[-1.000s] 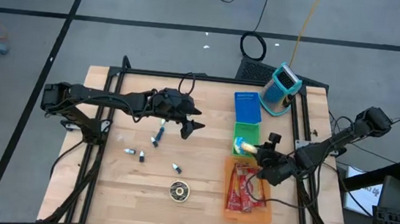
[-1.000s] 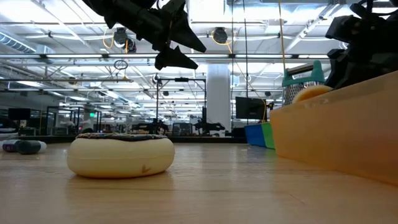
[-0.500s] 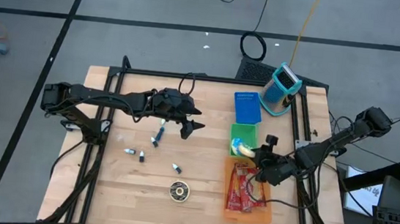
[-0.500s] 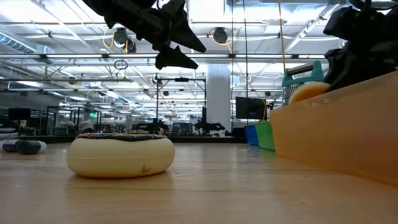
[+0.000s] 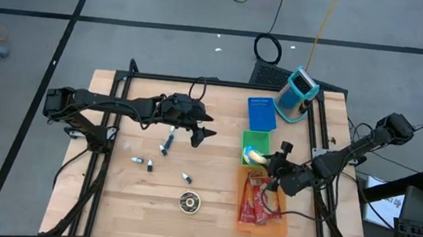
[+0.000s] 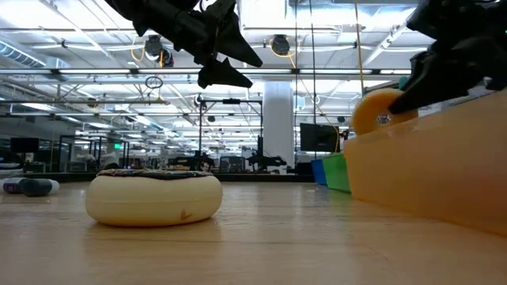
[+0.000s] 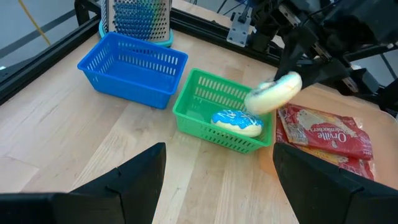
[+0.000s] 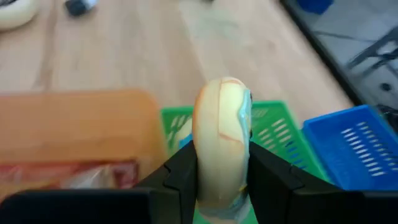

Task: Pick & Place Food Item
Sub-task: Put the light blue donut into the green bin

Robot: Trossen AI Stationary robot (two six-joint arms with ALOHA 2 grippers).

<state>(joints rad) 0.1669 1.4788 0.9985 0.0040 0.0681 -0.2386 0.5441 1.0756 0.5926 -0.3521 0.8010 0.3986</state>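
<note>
My right gripper (image 8: 219, 186) is pinching a pale glazed doughnut (image 8: 222, 134) on edge, one finger (image 8: 180, 171) pressed to each flat face, so the ring stands upright between my fingertips and juts forward of them; it hangs clear of every surface, lifted above the near corner of the green basket (image 5: 256, 143), beside the orange tray (image 5: 279, 228); a blue-iced doughnut (image 7: 236, 122) already lies in that green basket, beneath and just ahead of my fingertips, which I take as a sign that this basket is where the food goes; the red snack packets (image 5: 255, 200) rest in the orange tray behind my grip; beyond the green basket, farther out from my fingers, the blue basket (image 5: 261, 114) looks to hold nothing, and past it stands a grater (image 5: 298, 93); my left gripper (image 5: 202, 132) waits with its fingers spread wide and holding nothing, over the middle of the table (image 5: 121, 203), well apart from all this; a chocolate-topped doughnut (image 5: 189, 202) sits on the bare wood near the front edge, far from either pair of fingers, with a few small dark bits (image 5: 143, 162) scattered around it; as I judge it, the pick is done and the carry nearly so; lowering and letting go over the green basket remain, and the chocolate one may be waiting its turn.
</note>
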